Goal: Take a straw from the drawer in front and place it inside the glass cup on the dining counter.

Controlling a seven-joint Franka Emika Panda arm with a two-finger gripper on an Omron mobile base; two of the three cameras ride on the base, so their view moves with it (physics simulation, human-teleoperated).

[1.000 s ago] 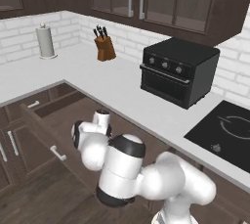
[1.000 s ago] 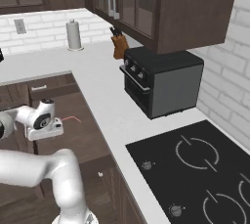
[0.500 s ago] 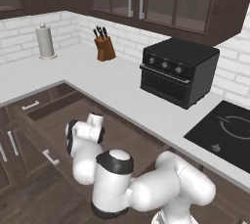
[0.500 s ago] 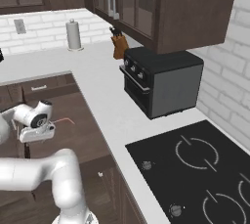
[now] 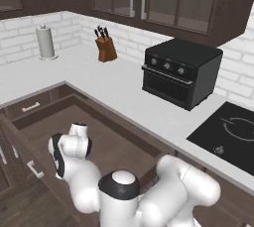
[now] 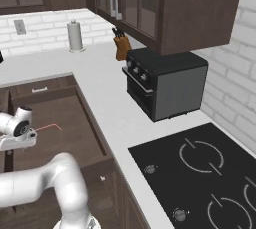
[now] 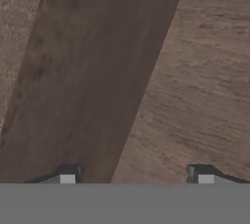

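paper towel roll [image 5: 45,42] upright, far corner | knife block [image 5: 105,48] by wall | black oven [image 5: 181,72] on worktop | cooktop [image 6: 205,173] right

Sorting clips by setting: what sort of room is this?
A kitchen, rendered: a black toaster oven and knife block on a white worktop, beside an induction hob.

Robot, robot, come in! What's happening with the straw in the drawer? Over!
Two-finger gripper low inside the wide dark-brown wooden drawer, fingertips apart over its floor. Thin red-pink straw lying flat beside the hand, not visibly gripped. Nothing blocking.
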